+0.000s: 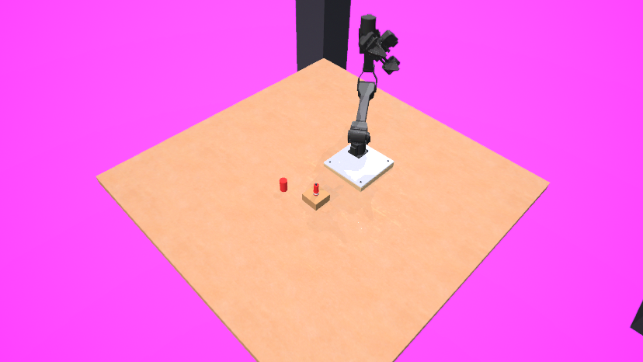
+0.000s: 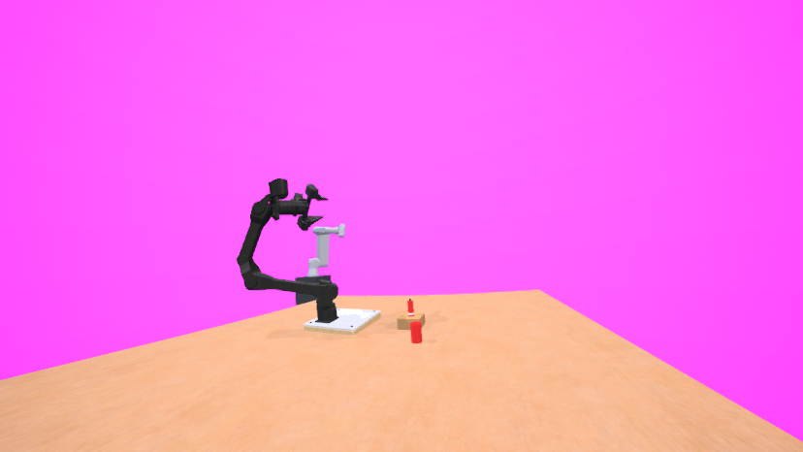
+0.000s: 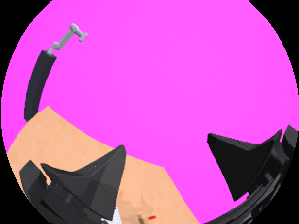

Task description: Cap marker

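Note:
The marker (image 1: 315, 189) (image 2: 409, 306) stands upright in the tan holder block (image 1: 310, 201) (image 2: 402, 324); it is red with a dark tip on top and a white band low down. The wider red cap (image 1: 283, 184) (image 2: 415, 332) stands on the table beside the block, apart from it, left of it in the top view and nearer the camera in the exterior view. My gripper (image 1: 390, 52) (image 2: 324, 208) (image 3: 166, 141) is open with nothing between its fingers, high above the white base plate and well away from marker and cap. Only a small red piece shows at the wrist view's bottom edge.
The white base plate (image 1: 346, 164) (image 2: 359, 318) under the arm lies close to the holder block. A dark pedestal (image 1: 310, 36) (image 2: 305, 292) (image 3: 38, 86) stands beyond the table's far corner, with a grey arm (image 2: 322, 249) (image 3: 65, 38) on it.

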Controlling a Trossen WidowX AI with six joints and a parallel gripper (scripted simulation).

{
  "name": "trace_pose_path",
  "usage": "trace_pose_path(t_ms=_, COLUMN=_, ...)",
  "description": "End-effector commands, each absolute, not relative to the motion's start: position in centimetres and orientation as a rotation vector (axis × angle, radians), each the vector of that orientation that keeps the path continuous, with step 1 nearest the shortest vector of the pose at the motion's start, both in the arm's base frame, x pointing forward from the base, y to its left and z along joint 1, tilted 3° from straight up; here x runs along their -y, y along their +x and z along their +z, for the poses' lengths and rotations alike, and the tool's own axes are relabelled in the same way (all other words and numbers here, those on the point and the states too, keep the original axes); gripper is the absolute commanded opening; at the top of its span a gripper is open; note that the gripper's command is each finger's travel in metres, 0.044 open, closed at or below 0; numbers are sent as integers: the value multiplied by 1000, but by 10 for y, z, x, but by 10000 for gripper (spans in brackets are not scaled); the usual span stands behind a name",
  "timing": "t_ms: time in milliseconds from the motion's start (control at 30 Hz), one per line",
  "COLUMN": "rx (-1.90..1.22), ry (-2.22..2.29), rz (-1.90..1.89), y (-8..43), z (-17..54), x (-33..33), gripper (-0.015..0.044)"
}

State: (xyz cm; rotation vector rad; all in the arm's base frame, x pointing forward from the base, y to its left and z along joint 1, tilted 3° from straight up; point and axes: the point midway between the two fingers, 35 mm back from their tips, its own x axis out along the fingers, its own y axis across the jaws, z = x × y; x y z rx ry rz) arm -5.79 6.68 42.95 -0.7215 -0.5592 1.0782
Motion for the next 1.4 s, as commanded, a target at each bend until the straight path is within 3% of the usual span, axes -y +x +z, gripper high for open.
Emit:
trace_pose_path(t_ms=0, rx=545, ry=-717, rz=1077, y=-55, z=430, x=-68, gripper=374)
trace_pose_path(t_ms=167, rx=187, ry=-593, rz=1008, y=18, z=429, x=-94, gripper=251)
trace_pose_path(t_ms=433, rx=-395, ry=-324, rz=748, y=151, z=392, x=-105, gripper=251)
trace_pose_path(t_ms=700, rx=-854, ry=-20, rz=372, y=260, z=320, x=-64, gripper=251)
trace_pose_path(t_ms=1033, rx=-1234, ry=276, rz=-120, y=329, z=223, x=16, gripper=251)
trace_pose_path(t_ms=1233, rx=-1437, ry=436, rz=-478, y=343, z=152, x=75, gripper=251)
trace_pose_path(t_ms=1367, rx=-1456, ry=452, rz=-516, y=347, z=145, x=79, gripper=251)
